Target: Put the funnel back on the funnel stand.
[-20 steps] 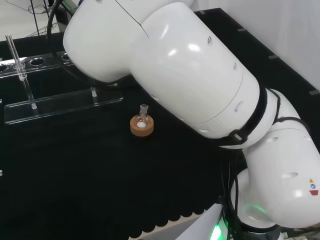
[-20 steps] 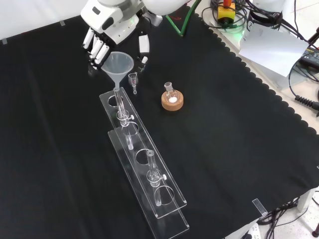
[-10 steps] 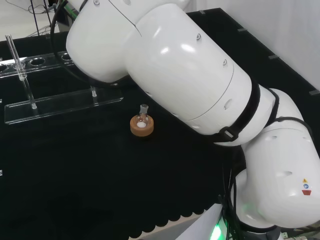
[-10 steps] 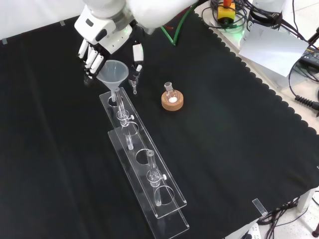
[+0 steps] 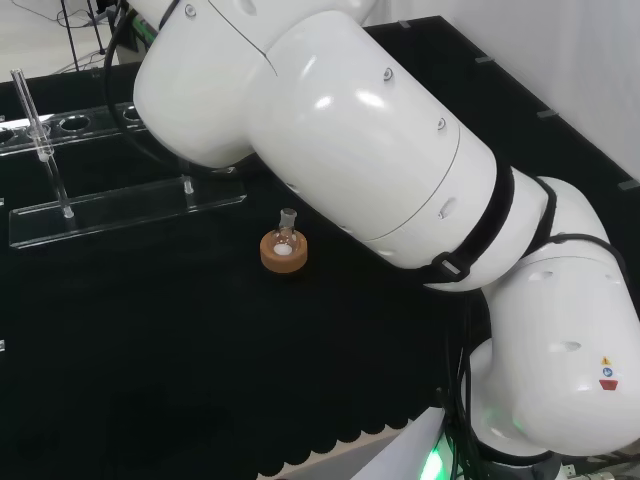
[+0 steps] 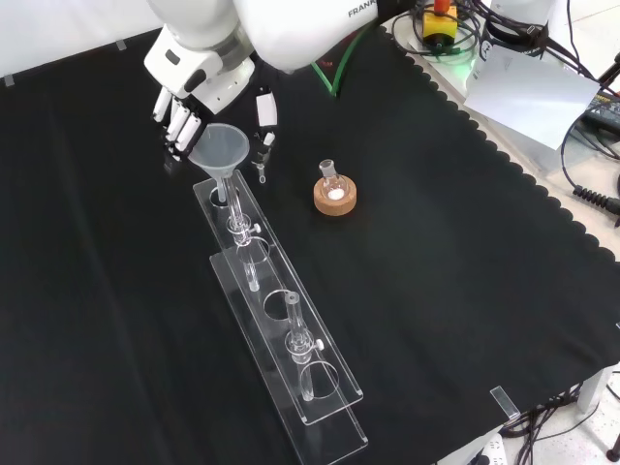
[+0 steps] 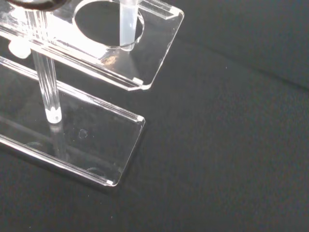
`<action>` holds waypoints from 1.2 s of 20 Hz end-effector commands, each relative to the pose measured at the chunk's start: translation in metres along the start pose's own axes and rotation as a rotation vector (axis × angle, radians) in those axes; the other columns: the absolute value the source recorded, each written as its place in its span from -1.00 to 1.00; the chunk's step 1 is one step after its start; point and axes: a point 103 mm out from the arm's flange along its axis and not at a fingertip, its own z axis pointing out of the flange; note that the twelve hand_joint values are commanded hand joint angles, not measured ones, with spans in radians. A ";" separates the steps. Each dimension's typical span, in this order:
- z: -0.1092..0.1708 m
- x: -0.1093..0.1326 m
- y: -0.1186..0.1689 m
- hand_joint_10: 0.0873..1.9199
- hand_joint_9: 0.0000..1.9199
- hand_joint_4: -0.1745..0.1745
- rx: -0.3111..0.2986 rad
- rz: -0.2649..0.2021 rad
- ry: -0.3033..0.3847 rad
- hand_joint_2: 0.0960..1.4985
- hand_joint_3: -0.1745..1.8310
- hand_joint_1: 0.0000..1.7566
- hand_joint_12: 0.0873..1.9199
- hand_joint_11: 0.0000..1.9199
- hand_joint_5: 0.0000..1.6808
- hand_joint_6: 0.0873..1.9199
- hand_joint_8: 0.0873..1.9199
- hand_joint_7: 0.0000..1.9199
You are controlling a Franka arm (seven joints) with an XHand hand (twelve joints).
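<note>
On a black cloth (image 6: 465,291), the hand (image 6: 189,92) is gripping a clear funnel (image 6: 219,150), its stem sitting in the clear stand's (image 6: 281,320) end hole.

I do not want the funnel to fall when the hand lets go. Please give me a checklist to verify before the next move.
1. Funnel stem inside the end hole of the funnel stand: ok, the wrist view shows the stem through the hole.
2. Funnel upright: ok.
3. Funnel cone seated on the hole's rim: cannot tell.
4. Hand released: cannot tell, fingers are beside the cone.
5. Flask well apart from the stand: ok.
</note>
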 end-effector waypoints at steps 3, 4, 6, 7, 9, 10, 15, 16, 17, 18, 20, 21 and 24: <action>0.008 0.001 0.004 -0.53 -0.15 -0.42 0.007 -0.004 -0.001 -0.09 -0.24 -0.21 0.30 -0.45 -0.45 -0.85 -0.33 -0.60; 0.009 0.001 0.004 -0.53 -0.17 -0.42 0.009 -0.005 -0.001 -0.10 -0.24 -0.21 0.30 -0.45 -0.47 -0.86 -0.33 -0.62; 0.010 0.001 0.005 -0.51 -0.21 -0.43 0.012 -0.008 0.000 -0.10 -0.24 -0.21 0.31 -0.47 -0.49 -0.87 -0.32 -0.64; 0.010 0.001 0.006 -0.49 -0.23 -0.43 0.014 -0.009 -0.002 -0.10 -0.24 -0.21 0.31 -0.48 -0.50 -0.88 -0.31 -0.65; 0.012 0.001 0.007 -0.47 -0.25 -0.44 0.013 -0.010 -0.003 -0.10 -0.24 -0.21 0.31 -0.49 -0.51 -0.90 -0.31 -0.66; 0.012 0.001 0.007 -0.47 -0.27 -0.44 0.014 -0.010 -0.003 -0.10 -0.24 -0.21 0.32 -0.50 -0.52 -0.91 -0.30 -0.68; 0.016 0.004 0.011 -0.42 -0.39 -0.43 0.038 -0.009 -0.027 -0.12 -0.24 -0.21 0.35 -0.58 -0.58 -0.98 -0.30 -0.78; 0.017 0.005 0.011 -0.40 -0.43 -0.43 0.043 -0.010 -0.029 -0.13 -0.24 -0.21 0.36 -0.61 -0.60 -0.99 -0.31 -0.81; 0.018 0.005 0.011 -0.39 -0.47 -0.43 0.049 -0.011 -0.028 -0.14 -0.24 -0.21 0.38 -0.65 -0.61 -1.00 -0.31 -0.84; 0.018 0.006 0.011 -0.38 -0.50 -0.42 0.053 -0.011 -0.031 -0.14 -0.25 -0.21 0.39 -0.68 -0.62 -1.00 -0.32 -0.88; 0.020 0.007 0.011 -0.37 -0.61 -0.41 0.084 -0.015 -0.029 -0.16 -0.25 -0.21 0.41 -0.76 -0.66 -1.00 -0.35 -0.95; 0.021 0.007 0.010 -0.36 -0.67 -0.41 0.099 -0.017 -0.029 -0.17 -0.26 -0.21 0.43 -0.80 -0.69 -1.00 -0.41 -0.97; 0.021 0.007 0.006 -0.33 -0.88 -0.38 0.105 -0.019 -0.028 -0.19 -0.29 -0.22 0.46 -0.96 -0.82 -1.00 -0.74 -1.00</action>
